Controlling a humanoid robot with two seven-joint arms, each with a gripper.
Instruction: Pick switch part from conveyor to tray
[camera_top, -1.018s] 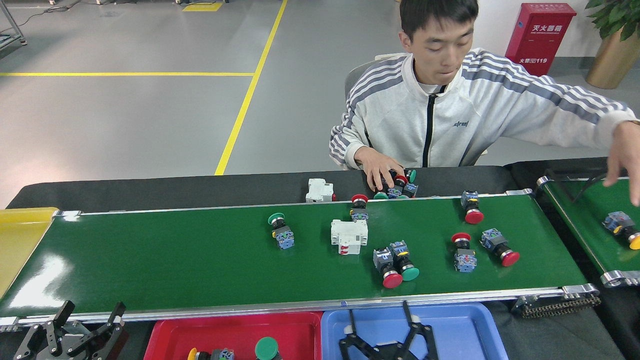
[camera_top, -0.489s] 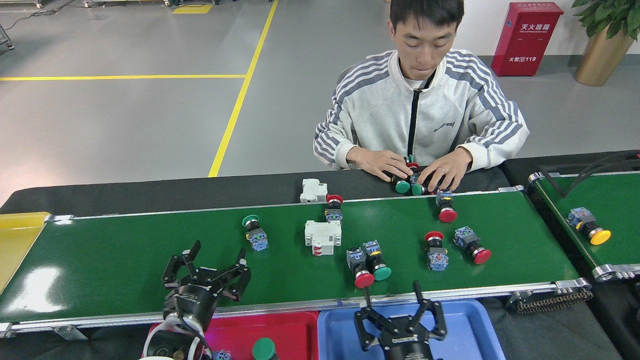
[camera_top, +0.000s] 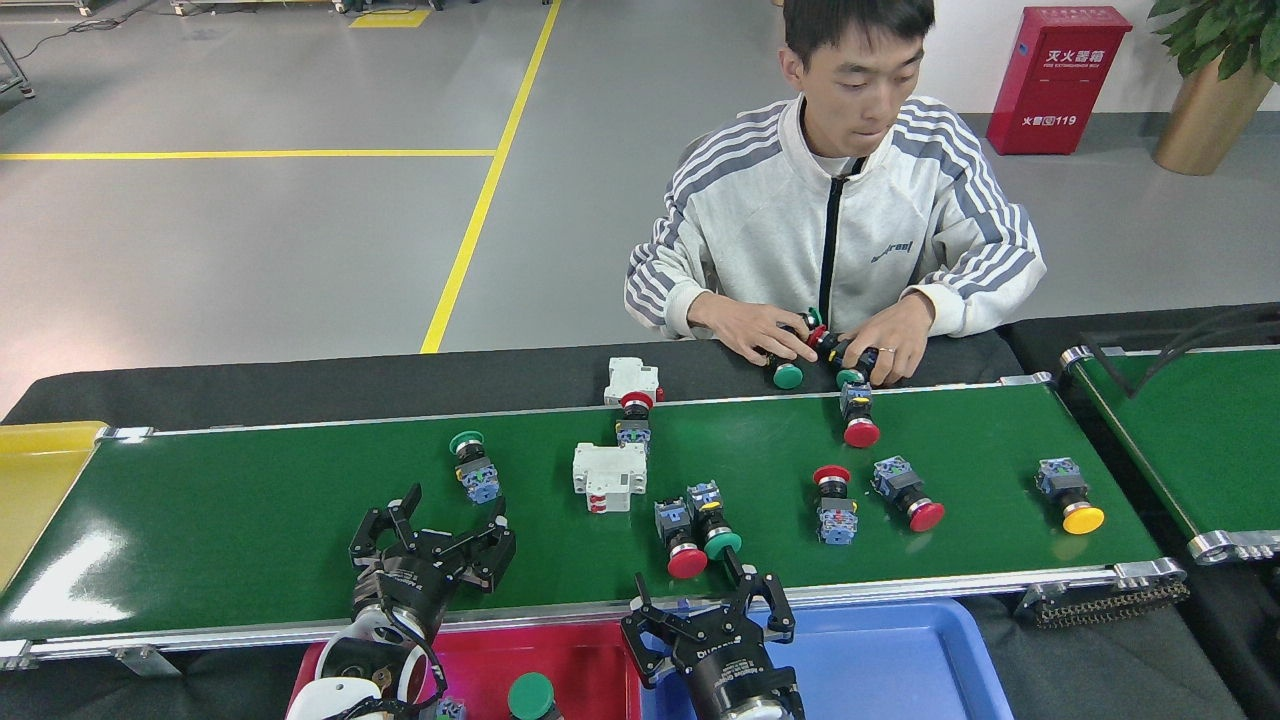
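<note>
The near silver rail of the conveyor (camera_top: 300, 520) was overhung by the left gripper (camera_top: 432, 545), its fingers spread and nothing held between them, with bare green belt lying open to its left. The right gripper (camera_top: 705, 615) was seen at that same rail, fingers likewise splayed wide and empty, just short of a red-capped switch part (camera_top: 678, 540) and a green-capped switch part (camera_top: 712, 522) lying side by side. Below the rail, a red tray (camera_top: 590, 665) was seen holding a green-capped piece (camera_top: 531, 696); the blue tray (camera_top: 900, 660) beside it showed bare floor. Up the belt, another green-capped switch (camera_top: 472, 465) and a white circuit breaker (camera_top: 606, 476) were spotted, and a yellow-capped switch (camera_top: 1070, 495) lay far right. At the far edge, more switches were being handled by a person's hands (camera_top: 760, 335).
</note>
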